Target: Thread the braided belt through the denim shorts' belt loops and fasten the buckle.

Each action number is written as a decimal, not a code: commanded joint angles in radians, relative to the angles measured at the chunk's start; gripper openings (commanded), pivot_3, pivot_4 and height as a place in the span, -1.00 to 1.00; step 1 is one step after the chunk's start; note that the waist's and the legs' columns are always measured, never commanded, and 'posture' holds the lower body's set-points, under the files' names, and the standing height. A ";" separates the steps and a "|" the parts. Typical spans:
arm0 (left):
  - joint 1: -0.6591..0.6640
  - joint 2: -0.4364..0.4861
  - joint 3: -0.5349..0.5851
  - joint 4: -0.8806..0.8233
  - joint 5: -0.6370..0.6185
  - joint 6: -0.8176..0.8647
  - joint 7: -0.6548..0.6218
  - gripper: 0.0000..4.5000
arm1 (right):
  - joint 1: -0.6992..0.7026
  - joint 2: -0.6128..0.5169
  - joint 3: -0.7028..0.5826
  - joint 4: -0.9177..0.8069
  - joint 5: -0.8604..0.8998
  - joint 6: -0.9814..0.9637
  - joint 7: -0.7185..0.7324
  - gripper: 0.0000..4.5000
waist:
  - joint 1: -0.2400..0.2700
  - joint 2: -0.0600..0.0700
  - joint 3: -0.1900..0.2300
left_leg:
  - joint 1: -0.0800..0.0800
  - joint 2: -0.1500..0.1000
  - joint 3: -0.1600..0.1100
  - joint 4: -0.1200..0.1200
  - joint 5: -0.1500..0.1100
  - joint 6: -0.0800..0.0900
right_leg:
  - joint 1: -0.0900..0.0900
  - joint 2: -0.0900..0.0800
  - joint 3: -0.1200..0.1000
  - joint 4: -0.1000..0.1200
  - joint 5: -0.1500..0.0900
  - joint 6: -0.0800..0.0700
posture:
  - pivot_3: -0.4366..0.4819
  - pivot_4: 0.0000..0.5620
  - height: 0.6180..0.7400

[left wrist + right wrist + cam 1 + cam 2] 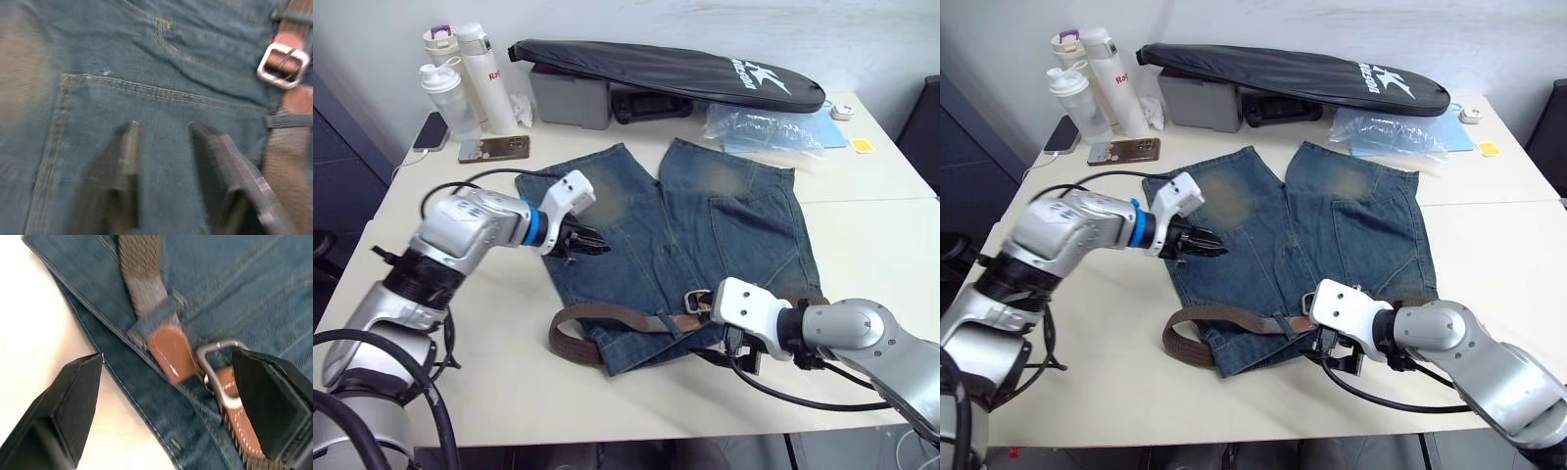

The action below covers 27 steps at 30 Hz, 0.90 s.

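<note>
One dark-brown braided belt [607, 318] lying along the waistband of one pair of faded blue denim shorts [705, 235], silver metal buckle [215, 364] near mid-waistband, looped middle spilling onto bare white table [489, 382]. Right hand [171, 391] spread wide around buckle; left hand [164, 161] narrowly parted above denim.

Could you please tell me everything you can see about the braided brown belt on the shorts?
The long dark-brown woven belt lies along the waistband of the faded blue denim shorts, at the table edge nearest the robot. Its middle stretch curls into a loop off the shorts onto the cream table. Tan leather tabs with white stitching finish the webbing, and it passes under a denim belt loop. The silver rectangular buckle lies flat on the denim; I cannot tell whether it is fastened. The open right gripper straddles it.
</note>
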 commanded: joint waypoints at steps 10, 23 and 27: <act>-0.046 -0.130 -0.031 0.108 0.238 -0.120 -0.240 -0.99 | 0.048 -0.003 -0.100 -0.118 0.010 0.092 -0.060 1.00 | -0.003 0.001 -0.001 | 0.000 0.003 -0.001 0.001 0.000 0.004 | 0.002 0.004 0.001 0.001 0.001 0.002 | -0.05 -0.47 1.00; -0.027 -0.215 0.096 0.161 0.320 0.045 -0.079 0.36 | 0.042 0.019 -0.095 -0.102 0.000 0.099 -0.076 1.00 | -0.002 0.002 -0.001 | 0.000 0.002 -0.003 0.003 0.000 0.007 | 0.001 0.004 0.000 0.010 0.001 0.003 | -0.05 -0.47 1.00; 0.036 -0.207 0.043 0.126 0.393 0.029 -0.047 0.36 | 0.041 0.017 -0.099 -0.099 -0.001 0.098 -0.077 1.00 | -0.003 0.002 -0.001 | 0.000 0.002 -0.003 0.003 0.000 0.007 | 0.001 0.004 0.000 0.011 0.002 0.003 | -0.05 -0.47 1.00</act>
